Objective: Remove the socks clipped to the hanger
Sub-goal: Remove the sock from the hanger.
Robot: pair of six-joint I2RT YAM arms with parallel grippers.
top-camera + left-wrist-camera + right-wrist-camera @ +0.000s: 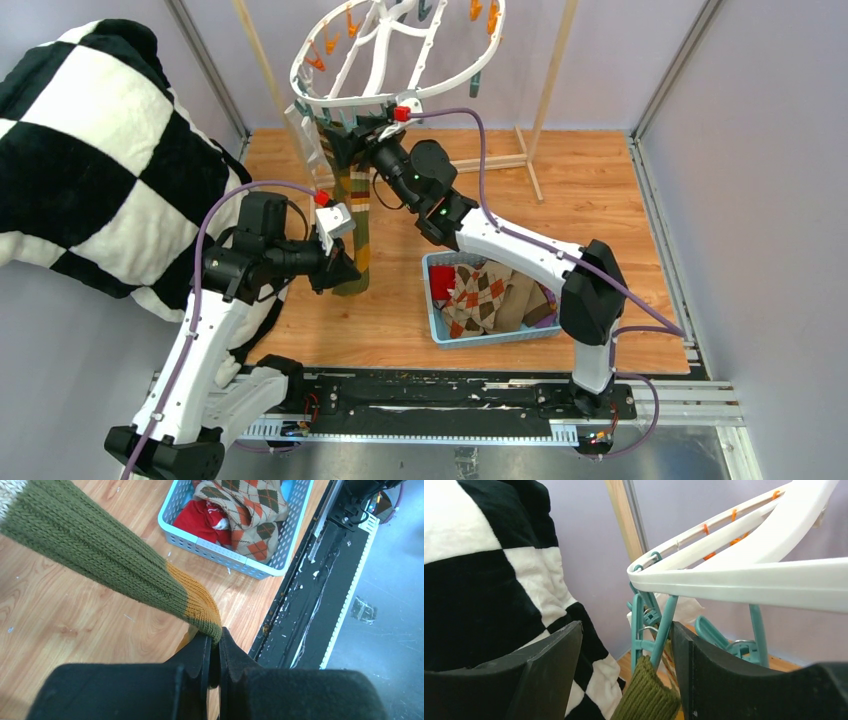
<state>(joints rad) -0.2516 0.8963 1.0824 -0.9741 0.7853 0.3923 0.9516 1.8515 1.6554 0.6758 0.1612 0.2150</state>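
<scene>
Left and right jaws at the clip: my left gripper (214, 647) is clenched on the orange-tipped toe of the olive sock (100, 555), which stretches up to a teal clip (649, 630) on the near rim of the hanger (749, 577). My right gripper (626, 630) stands spread either side of that clip (contact unclear), the sock's cuff between the fingers. Other socks (480, 295) lie in the blue basket (430, 290), near right
</scene>
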